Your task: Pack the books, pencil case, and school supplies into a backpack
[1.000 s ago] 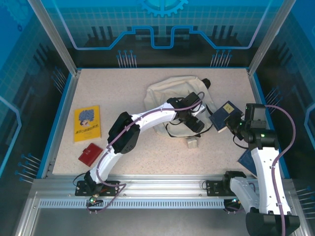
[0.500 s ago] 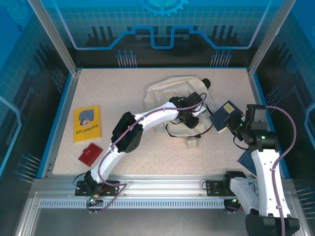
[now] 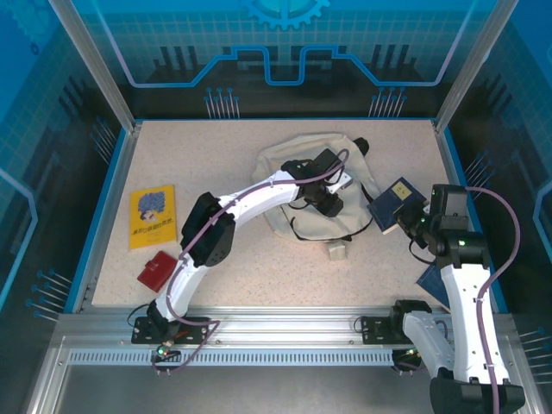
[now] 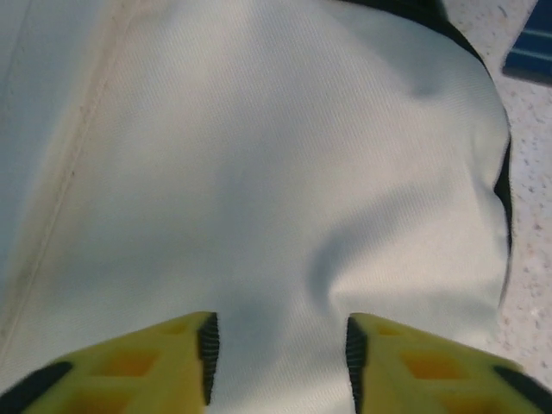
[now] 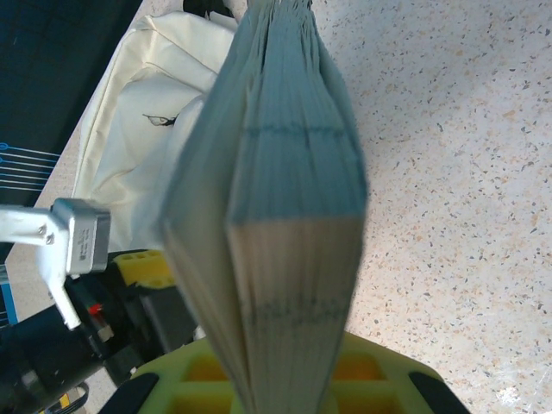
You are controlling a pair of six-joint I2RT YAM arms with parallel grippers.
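The left gripper [image 3: 326, 200] has swung off the near-right hem of the backpack [image 3: 293, 159] and is hovering further in over the cream cloth, its jaws standing apart astride a soft fold without visibly pinching it. At the right, the right gripper [image 3: 409, 217] is clenching the navy book [image 3: 393, 200] by one edge, just beside the bag's right flank. The bag is lying mid-table toward the far side with no opening showing, so the step in hand is probably finding the zip line and lifting a lip wide enough for the book; grabbing plain cloth would likely only drag the bag. The beige tag [image 3: 335, 251] and black cords are trailing on the bag's near side, liable to snag. A yellow book [image 3: 153, 216] and a red case [image 3: 159, 269] are waiting well apart at the left
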